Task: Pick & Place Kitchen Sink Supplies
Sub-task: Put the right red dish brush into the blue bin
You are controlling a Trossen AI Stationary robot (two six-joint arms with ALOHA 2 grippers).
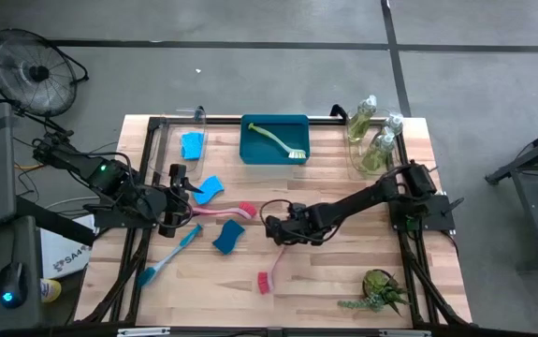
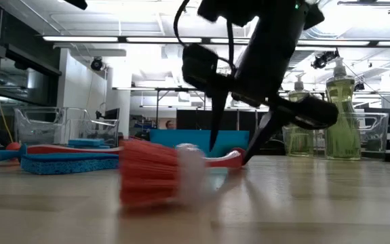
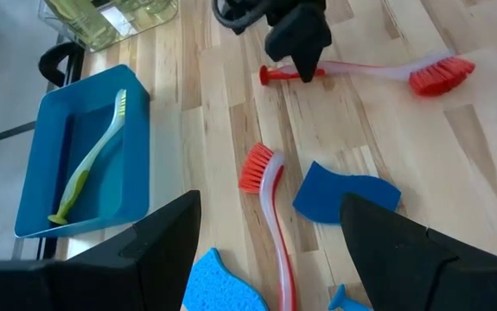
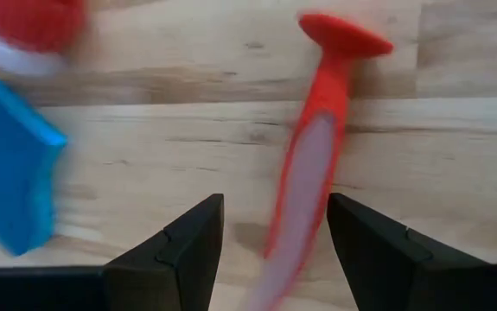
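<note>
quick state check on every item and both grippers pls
right gripper: open, astride a red brush handle
red brush: flat on table
second red brush: flat
left gripper: open, empty
blue brush: flat
yellow-green brush: in blue tray
soap bottles: upright

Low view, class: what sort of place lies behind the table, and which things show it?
Probably a lab or workshop, not a kitchen: long ceiling strip lights, an open hall with equipment behind, and a robot arm working on a bare wooden table.

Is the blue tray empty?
No, a yellow-green brush lies inside the blue tray, as the high view shows.
</note>
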